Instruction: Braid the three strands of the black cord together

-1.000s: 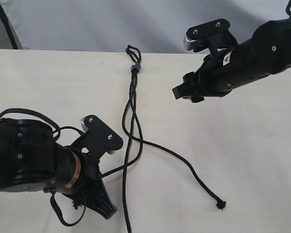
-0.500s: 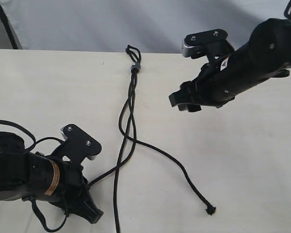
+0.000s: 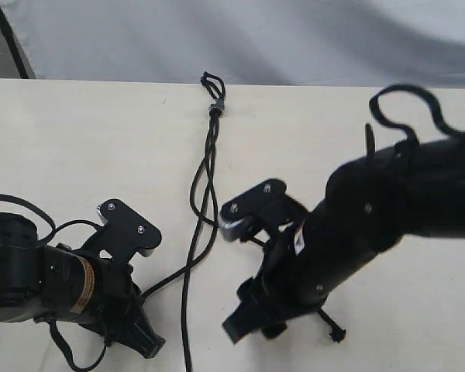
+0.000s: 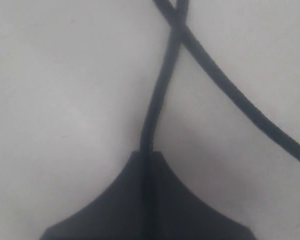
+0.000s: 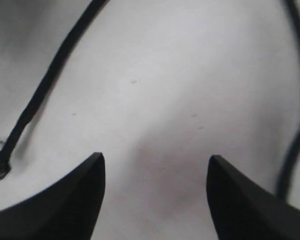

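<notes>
Black cord (image 3: 209, 167): runs down the middle of the table (image 3: 77, 139), with its loop (image 3: 211, 80) at the far edge and the three strands (image 3: 204, 194) trailing nearward.
Right arm (image 3: 372, 225): has swung down from the far side and now hides most of the right-hand strand (image 5: 55, 70).
Right gripper (image 5: 155, 162): fingers spread, empty, low over bare table.
Left gripper (image 4: 147, 155): unmoved, clamped on one strand.
Knot (image 3: 338, 335): peeks out beside the right arm.
</notes>
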Robot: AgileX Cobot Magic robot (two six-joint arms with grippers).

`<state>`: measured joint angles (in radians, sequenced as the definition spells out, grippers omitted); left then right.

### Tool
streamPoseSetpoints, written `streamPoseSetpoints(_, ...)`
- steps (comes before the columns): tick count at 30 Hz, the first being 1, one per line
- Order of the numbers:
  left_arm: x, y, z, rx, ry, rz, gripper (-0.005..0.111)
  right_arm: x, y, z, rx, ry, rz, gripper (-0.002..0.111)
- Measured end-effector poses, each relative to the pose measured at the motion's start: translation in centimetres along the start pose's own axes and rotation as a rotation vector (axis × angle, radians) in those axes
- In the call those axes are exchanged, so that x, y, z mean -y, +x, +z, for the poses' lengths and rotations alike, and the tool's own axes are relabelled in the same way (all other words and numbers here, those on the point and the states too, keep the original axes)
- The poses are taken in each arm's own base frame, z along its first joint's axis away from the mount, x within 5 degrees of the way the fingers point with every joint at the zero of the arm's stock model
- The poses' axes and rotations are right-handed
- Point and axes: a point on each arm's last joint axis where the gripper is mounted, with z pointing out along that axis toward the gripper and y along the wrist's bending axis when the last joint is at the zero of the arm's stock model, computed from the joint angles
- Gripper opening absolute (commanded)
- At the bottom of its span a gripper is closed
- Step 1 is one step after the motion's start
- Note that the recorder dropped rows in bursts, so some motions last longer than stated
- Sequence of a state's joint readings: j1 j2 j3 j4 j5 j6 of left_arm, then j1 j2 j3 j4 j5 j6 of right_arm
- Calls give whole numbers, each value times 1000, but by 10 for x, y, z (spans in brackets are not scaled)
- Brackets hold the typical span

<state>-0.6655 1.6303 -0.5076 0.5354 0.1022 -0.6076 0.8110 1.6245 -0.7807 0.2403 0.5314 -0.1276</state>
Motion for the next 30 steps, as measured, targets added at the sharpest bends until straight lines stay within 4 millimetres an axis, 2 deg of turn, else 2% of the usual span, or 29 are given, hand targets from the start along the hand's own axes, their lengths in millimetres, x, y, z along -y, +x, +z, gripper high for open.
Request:
streamPoseSetpoints(5,0,0,0,-1,0,0,0,-42,17,11,10,-51,-109,57)
streamPoseSetpoints(13,0,0,0,1,0,0,0,-83,22,12,87,-122,-170,57)
streamPoseSetpoints(17,0,0,0,3,1,0,0,-92,22,18,113,-128,-189,57)
streamPoseSetpoints(23,0,0,0,3,1,0,0,-90,24,40,79,-103,-179,56)
streamPoseSetpoints(25,0,0,0,3,1,0,0,-89,25,43,68,-97,-183,45)
streamPoseSetpoints(29,0,0,0,3,1,0,0,-88,26,45,61,-90,-206,5)
streamPoseSetpoints(30,0,0,0,3,1,0,0,-88,26,45,57,-87,-219,-1)
